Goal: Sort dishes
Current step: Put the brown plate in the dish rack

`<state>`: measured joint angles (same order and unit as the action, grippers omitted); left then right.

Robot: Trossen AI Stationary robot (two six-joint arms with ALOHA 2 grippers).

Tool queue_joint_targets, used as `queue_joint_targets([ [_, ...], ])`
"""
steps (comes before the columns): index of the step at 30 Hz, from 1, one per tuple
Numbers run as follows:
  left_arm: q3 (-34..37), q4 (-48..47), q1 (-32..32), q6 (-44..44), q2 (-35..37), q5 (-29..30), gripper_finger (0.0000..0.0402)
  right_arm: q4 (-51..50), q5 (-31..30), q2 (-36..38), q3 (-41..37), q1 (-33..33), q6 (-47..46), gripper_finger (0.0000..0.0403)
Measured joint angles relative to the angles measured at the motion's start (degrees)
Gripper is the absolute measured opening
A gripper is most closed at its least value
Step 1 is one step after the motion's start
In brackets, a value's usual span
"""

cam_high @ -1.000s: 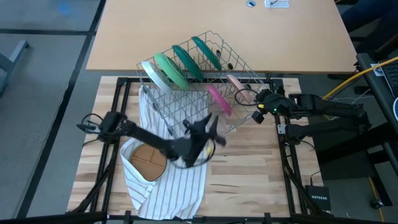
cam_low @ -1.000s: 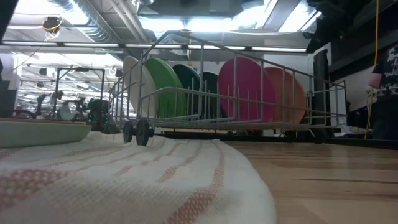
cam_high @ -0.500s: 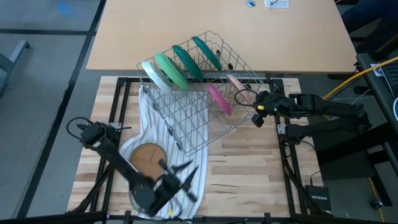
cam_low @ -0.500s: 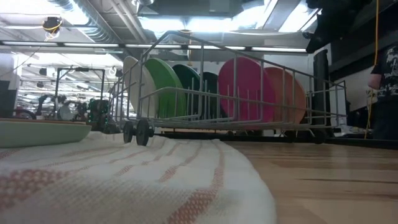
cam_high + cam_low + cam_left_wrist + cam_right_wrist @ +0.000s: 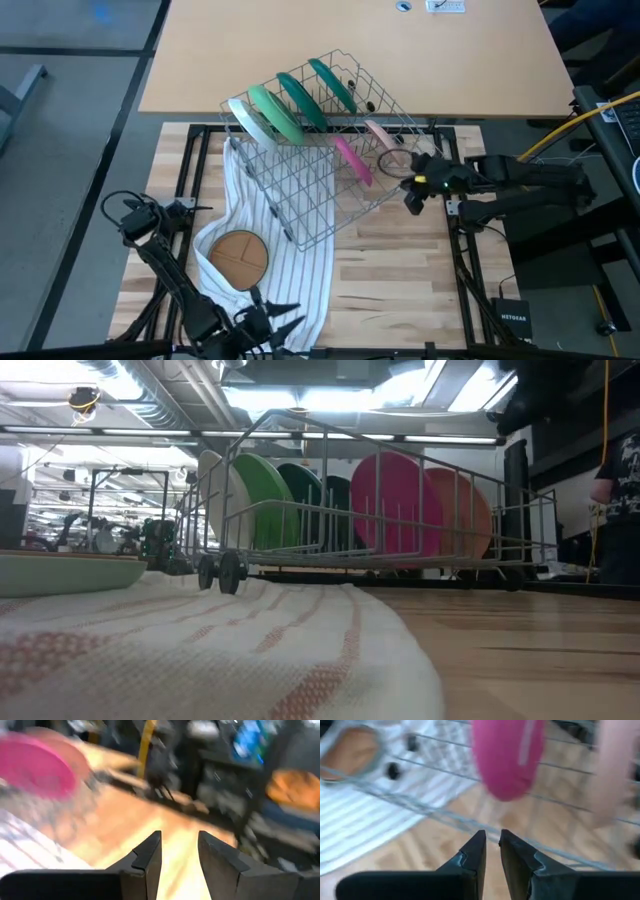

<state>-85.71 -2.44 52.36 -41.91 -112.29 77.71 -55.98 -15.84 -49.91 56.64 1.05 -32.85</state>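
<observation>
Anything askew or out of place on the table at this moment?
Yes. The wire rack sits skewed across the table's far edge, one end resting on the rumpled striped cloth. One dish, brown-orange inside, lies flat on that cloth while the other plates stand in the rack. Nothing looks spilled or broken.

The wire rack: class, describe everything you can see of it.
The wire rack is a basket of thin silver-grey metal wire with small dark wheels. It sits skewed at the table's far edge, partly on the striped cloth. Six plates stand on edge in its slots: whitish, light green, two dark green, magenta, peach. Neither gripper touches it.
</observation>
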Motion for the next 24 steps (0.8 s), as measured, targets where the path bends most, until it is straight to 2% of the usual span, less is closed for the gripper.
queue_joint_targets([
  [4, 0.0, -12.4, -0.7, -11.3, 0.0, -13.5, 0.0117, 6.1, -1.1, 0.0, -1.1, 8.1, -3.8, 0.0062],
  [8, 0.0, -27.4, -1.7, -21.9, 0.0, -26.4, 0.0117, 18.2, -3.9, -0.2, -4.9, 16.9, -6.6, 0.0062],
  [12, 0.0, -41.1, -2.5, -33.4, 0.0, -36.4, 0.0117, 30.2, -6.2, -2.2, -9.8, 24.4, -7.4, 0.0062],
  [16, 0.0, -51.1, -3.5, -46.2, 0.0, -41.0, 0.0117, 37.9, -6.7, -6.4, -13.7, 29.5, -7.8, 0.0062],
  [19, 0.0, -55.8, -4.2, -55.1, 0.0, -41.3, 0.0117, 39.4, -6.7, -11.0, -14.9, 32.3, -10.7, 0.0062],
  [24, 0.0, -60.5, -5.7, -60.3, 0.0, -41.6, 0.0117, 39.7, -6.7, -19.5, -15.1, 35.9, -14.8, 0.0062],
])
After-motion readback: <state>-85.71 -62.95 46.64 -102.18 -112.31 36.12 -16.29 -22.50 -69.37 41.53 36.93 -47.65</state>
